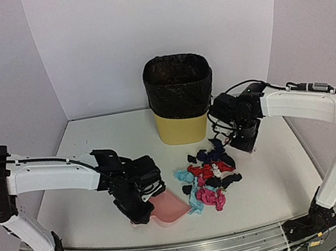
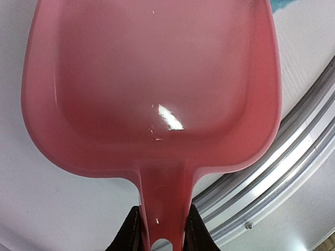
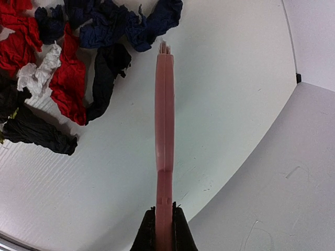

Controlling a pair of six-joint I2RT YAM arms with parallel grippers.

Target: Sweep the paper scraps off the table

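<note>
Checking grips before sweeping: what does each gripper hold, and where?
Left gripper: pink dustpan, by its handle. Right gripper: pink brush, by its handle.

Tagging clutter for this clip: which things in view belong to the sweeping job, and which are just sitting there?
In the job: paper scraps heaped on the table; pink dustpan in the left end effector; pink brush in the right end effector; lined bin, probably the scraps' destination.
Just there: metal rail along the table's front edge; white walls.

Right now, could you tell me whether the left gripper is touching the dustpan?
Touching: left wrist view shows the left gripper clamping the dustpan by its handle.
</note>
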